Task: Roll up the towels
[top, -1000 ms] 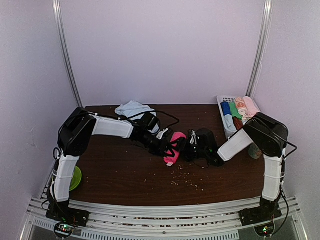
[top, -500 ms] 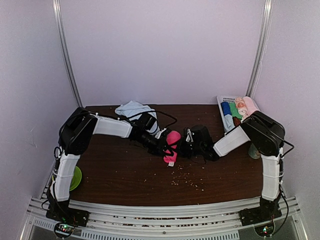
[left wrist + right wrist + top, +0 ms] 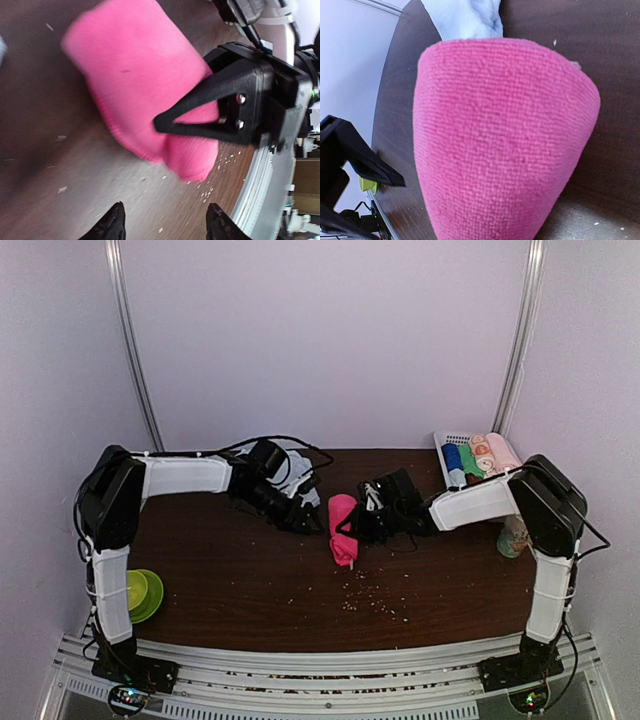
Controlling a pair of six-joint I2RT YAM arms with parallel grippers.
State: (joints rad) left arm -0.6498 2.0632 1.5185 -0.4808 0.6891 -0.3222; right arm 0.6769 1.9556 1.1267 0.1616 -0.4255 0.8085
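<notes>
Pink towel (bottom end cropped)

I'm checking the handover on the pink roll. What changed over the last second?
The left gripper let go of the pink towel, opened and pulled back toward the left. The right gripper closed on the towel and now holds it. The towel itself barely shifted; the blue towel and the basket of rolls stayed put.

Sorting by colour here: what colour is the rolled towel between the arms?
The towel is bright pink, clearest in the right wrist view.
</notes>
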